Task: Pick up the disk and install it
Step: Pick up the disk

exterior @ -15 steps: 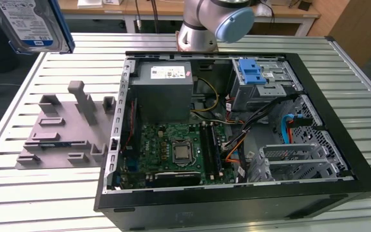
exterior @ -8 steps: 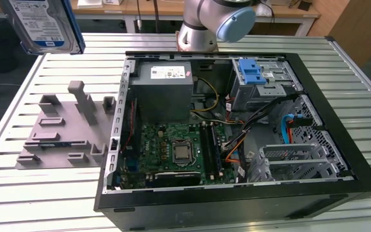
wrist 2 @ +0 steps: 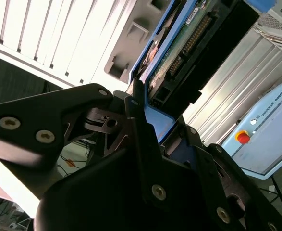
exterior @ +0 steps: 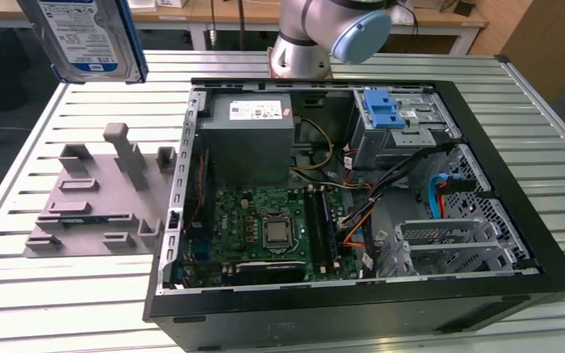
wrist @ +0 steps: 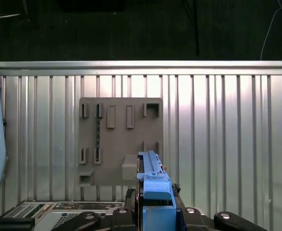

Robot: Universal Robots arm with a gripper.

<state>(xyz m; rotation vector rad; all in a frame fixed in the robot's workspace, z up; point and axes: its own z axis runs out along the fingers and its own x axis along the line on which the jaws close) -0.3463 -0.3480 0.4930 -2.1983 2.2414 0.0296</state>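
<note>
The silver disk (exterior: 84, 37), white-and-blue labelled and blue-framed, hangs aloft, clamped between the black fingers (wrist 2: 137, 126).

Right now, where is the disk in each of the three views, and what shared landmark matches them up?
Exterior view: the disk is held in the air at the upper left corner, label toward the camera.
Second wrist view: the disk shows its circuit-board side, clamped in the gripper.
First wrist view: the disk is edge-on, blue bracket foremost, in front of the grey slotted plate.
Shared landmark: that grey slotted plate on the slatted table.
</note>
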